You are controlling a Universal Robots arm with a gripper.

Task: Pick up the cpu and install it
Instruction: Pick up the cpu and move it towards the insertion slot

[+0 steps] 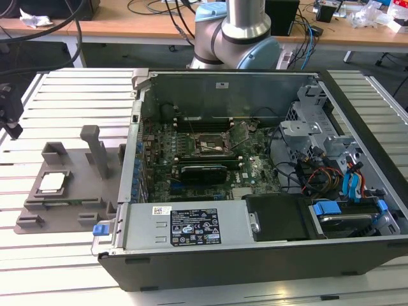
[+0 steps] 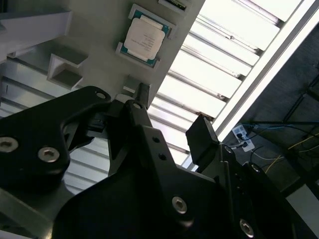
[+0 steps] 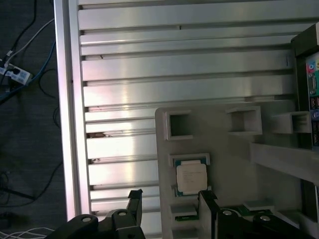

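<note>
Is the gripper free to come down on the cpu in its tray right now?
Probably yes. The cpu lies uncovered in the gray tray, and the gripper hangs open close by with nothing between them.

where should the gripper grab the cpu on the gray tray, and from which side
Probably two opposite edges of the cpu, coming straight down from above. It lies flat and thin in a lipped seat on the gray tray, so only its top and edges are exposed; a sideways approach would hit the tray. The gripper is open nearby.
</note>
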